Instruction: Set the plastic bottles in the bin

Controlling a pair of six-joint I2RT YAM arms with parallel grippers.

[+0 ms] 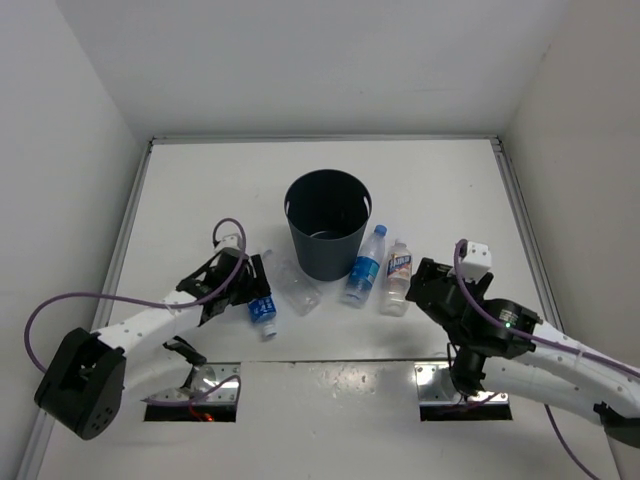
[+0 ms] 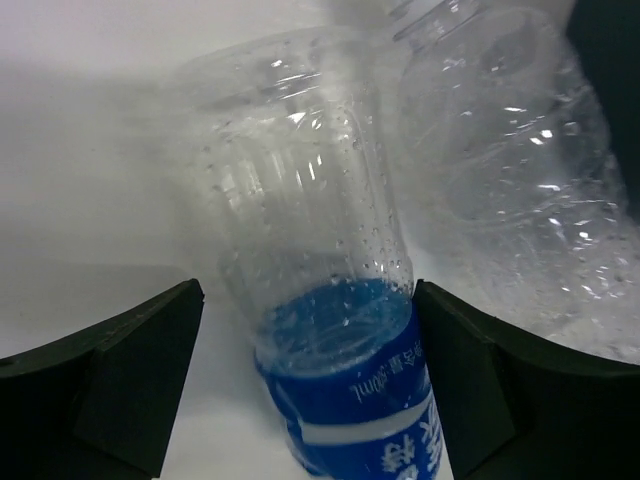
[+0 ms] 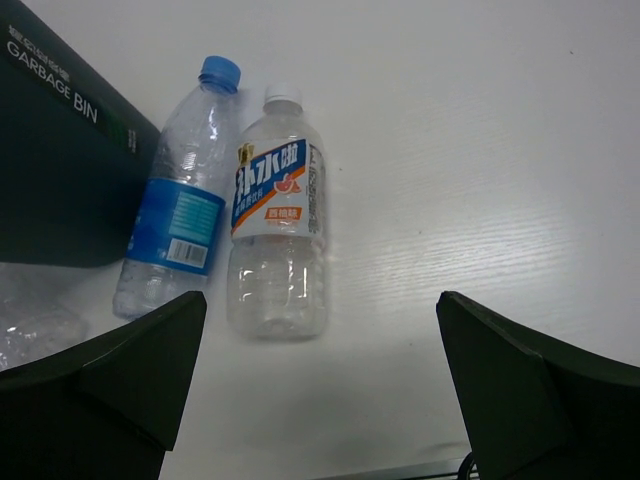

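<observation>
You're in a robot lab test cell: a white counter [image 1: 200, 190] boxed by plain white walls [image 1: 60, 150], a left arm [image 1: 150, 322] and right arm [image 1: 560, 365] bolted at its near edge, purple cables [image 1: 90, 294] trailing.

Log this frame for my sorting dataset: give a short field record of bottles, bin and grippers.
bin: upright, no bottle seen inside
left gripper: open, straddling blue-label bottle
right gripper: open, empty, facing white-label bottle
blue-capped bottle: lying beside bin
unlabelled bottle: lying beside bin
bottles outside bin: four
</observation>
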